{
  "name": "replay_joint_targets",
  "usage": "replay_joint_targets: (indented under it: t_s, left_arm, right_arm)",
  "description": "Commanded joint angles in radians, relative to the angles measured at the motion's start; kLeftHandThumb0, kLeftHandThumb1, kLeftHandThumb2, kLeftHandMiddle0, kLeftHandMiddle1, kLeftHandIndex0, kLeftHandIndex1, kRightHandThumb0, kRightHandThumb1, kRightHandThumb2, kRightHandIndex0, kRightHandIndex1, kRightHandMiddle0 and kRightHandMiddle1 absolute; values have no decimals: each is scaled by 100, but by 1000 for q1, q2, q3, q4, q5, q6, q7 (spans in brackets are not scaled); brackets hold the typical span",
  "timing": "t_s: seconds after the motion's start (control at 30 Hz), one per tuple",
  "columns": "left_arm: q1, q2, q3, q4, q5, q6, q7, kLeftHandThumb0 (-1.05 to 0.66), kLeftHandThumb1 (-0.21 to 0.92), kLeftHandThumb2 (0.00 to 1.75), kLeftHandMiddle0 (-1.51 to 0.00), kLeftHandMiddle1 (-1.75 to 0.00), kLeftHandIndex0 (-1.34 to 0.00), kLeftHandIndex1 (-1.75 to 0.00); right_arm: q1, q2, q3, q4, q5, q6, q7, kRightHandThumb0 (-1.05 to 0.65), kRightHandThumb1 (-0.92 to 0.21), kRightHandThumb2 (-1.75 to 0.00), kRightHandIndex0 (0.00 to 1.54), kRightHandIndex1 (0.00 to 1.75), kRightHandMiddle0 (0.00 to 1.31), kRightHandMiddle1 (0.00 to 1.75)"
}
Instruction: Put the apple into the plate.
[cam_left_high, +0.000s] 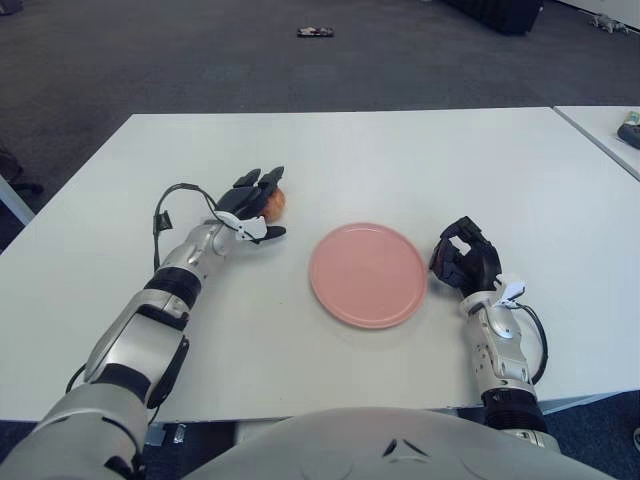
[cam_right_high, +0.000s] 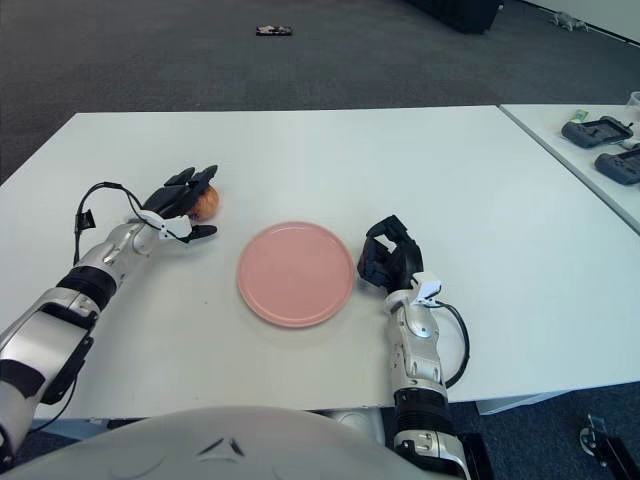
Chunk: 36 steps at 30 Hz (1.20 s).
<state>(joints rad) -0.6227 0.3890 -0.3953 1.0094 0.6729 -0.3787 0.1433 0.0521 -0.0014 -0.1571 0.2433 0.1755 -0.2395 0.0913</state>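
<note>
White table, left hand cupping apple, plate apart

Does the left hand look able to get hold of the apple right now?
Probably yes. The left hand is already at the apple, its fingers spread over the near side, thumb below. Nothing lies between them, though no closed grasp shows yet.

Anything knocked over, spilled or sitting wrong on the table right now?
Nothing stands out. The apple sits on the white table, the left hand spread around it, not closed. The pink plate lies flat and bare. The right hand shows curled just right of the plate.
</note>
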Motion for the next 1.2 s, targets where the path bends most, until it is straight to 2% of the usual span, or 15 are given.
replay_joint_targets:
  t_s: [0.0, 0.37, 0.47, 0.67, 0.87, 0.97, 1.07, 1.17]
  left_arm:
    - [-39, -18, -23, 73, 10, 16, -3, -104, 58, 74, 0, 0, 0, 0]
    - [-109, -45, -70, 228, 12, 61, -41, -97, 56, 81, 0, 0, 0, 0]
    - [-122, -47, -81, 267, 14, 76, -55, -95, 55, 82, 0, -7, 0, -7]
    - [-132, -58, -94, 301, 12, 111, -69, -92, 56, 82, 0, -12, 0, -29]
    - [-136, -63, -94, 314, 2, 141, -89, -90, 57, 81, 0, -14, 0, -44]
    - [-132, -62, -87, 317, -6, 141, -90, -89, 57, 82, 0, -25, 0, -57]
    - [-131, -61, -84, 320, -12, 139, -89, -88, 57, 82, 0, -46, 0, -81]
    - [-130, -60, -85, 324, -18, 139, -87, -89, 58, 82, 0, -61, 0, -96]
  right_arm:
    - [23, 7, -3, 31, 3, 40, -9, -45, -40, -122, 99, 175, 54, 175]
    - [28, 6, -1, 26, -3, 33, -12, -45, -41, -122, 98, 175, 54, 175]
    - [28, 3, -1, 27, -2, 31, -11, -45, -41, -122, 99, 175, 54, 175]
    - [30, 2, -2, 23, 2, 37, -9, -45, -40, -122, 99, 175, 55, 175]
    - [30, 3, -4, 21, 4, 38, -11, -45, -40, -123, 99, 175, 55, 175]
    - [30, 5, -5, 20, 4, 40, -14, -45, -39, -123, 98, 175, 55, 175]
    - [30, 5, -5, 17, 3, 43, -17, -45, -39, -123, 98, 175, 55, 175]
    - [30, 6, -5, 16, 3, 45, -19, -45, -39, -123, 98, 175, 55, 175]
